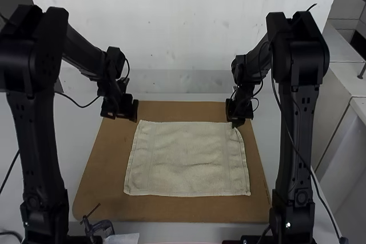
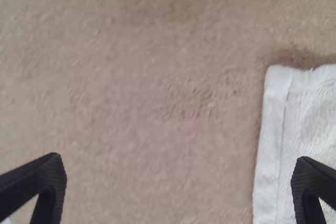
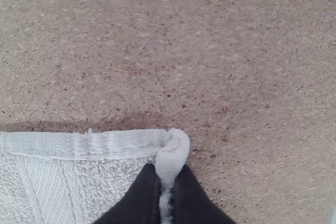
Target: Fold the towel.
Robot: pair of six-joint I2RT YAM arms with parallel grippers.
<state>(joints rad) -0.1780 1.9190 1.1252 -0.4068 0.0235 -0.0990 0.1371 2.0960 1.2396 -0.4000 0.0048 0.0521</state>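
Observation:
The cream towel (image 1: pixel 186 158) lies spread as a rough rectangle on the brown board. At its far right corner is my right gripper (image 1: pixel 233 123). In the right wrist view that gripper (image 3: pixel 167 182) is shut on the pinched corner of the towel (image 3: pixel 115 145), which bunches up between the fingers. My left gripper (image 1: pixel 136 119) hovers by the far left corner. In the left wrist view it stands wide open (image 2: pixel 179 182), with one finger over the edge of the towel (image 2: pixel 270 145) and bare board between its fingers.
The brown board (image 1: pixel 171 211) extends past the towel on all sides. A small black clamp (image 1: pixel 100 227) is at its near left edge, beside a pale scrap (image 1: pixel 123 238). A white wall rises behind the table.

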